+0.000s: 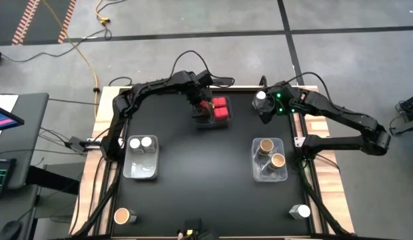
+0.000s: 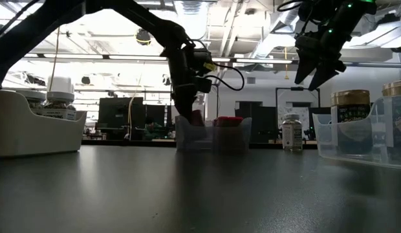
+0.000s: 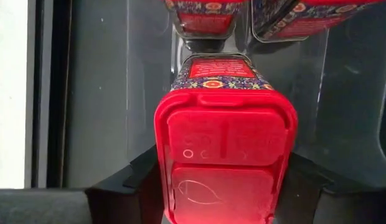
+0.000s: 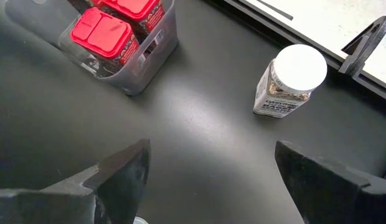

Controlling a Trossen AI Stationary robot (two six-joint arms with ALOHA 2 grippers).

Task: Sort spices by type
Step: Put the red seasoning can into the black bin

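— Black tabletop [image 1: 206,173], wooden rim, grey floor around it. What sits at the left, from above?

— At about eight o'clock near the front corner, a tan-lidded jar [image 1: 122,216] stands alone. Above it, around nine o'clock, a clear bin [image 1: 141,167] holds two white-capped jars [image 1: 141,143] side by side at its far end.

— And the left arm?

— It arcs in from the left edge to the table's far middle, about twelve o'clock. The left gripper [image 1: 202,109] is down in a second clear bin [image 4: 157,46], and the wrist view shows its fingers [image 3: 127,180] half open on either side of a red square-topped tin [image 3: 225,155]. Two more red tins [image 1: 220,108] stand in that same bin, just beside it.

— Moving right?

— The right gripper [image 4: 208,171] hangs above the table at about one o'clock, jaws released and wide apart, holding nothing. A white-capped jar [image 4: 291,79] stands upright on the table by the far right edge, apart from the fingers.

— Further right?

— At three o'clock a third clear bin [image 1: 269,175] holds two tan-lidded jars [image 1: 272,153]. At five o'clock, near the front right corner, one more white-capped jar [image 1: 300,212] stands alone.
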